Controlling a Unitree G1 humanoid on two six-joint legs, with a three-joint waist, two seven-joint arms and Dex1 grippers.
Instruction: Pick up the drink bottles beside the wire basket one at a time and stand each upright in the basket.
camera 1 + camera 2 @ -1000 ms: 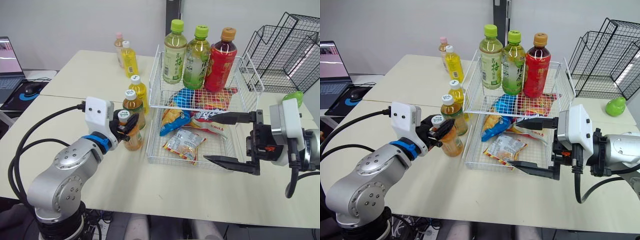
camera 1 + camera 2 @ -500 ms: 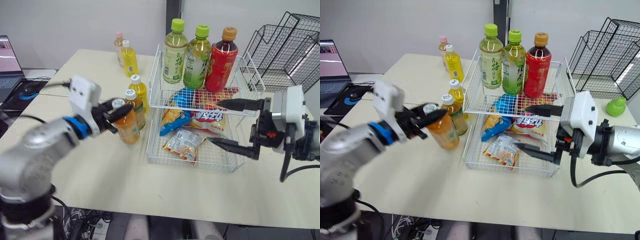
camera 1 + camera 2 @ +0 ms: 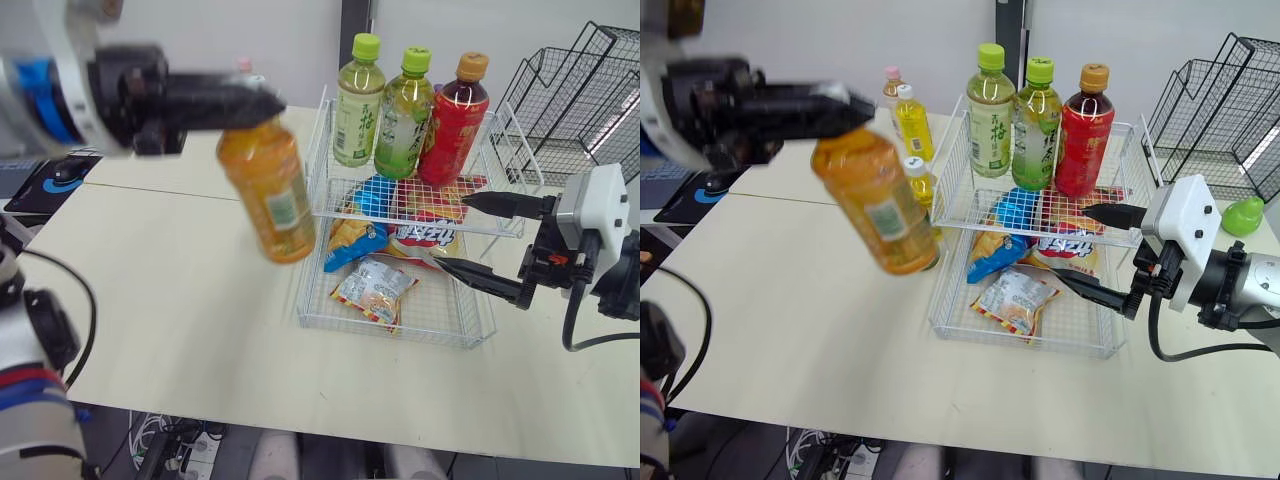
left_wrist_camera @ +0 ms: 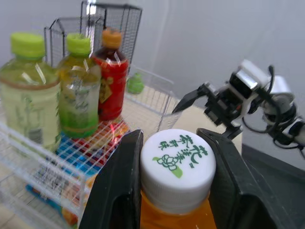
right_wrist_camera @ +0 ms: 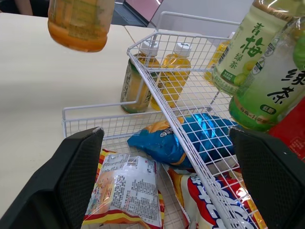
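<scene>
On the head camera I saw the left gripper clamped on the cap end of the orange bottle, which hung tilted in the air just left of the wire basket. The right gripper hovered at the basket's right edge, jaws apart and empty. My left wrist camera showed both fingers pressed against the bottle's white cap. On the right wrist camera, a tea bottle and a yellow bottle stood just outside the basket's wall.

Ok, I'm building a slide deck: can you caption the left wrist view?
Left gripper holding an orange drink bottle by its white cap, wire basket beyond.
</scene>
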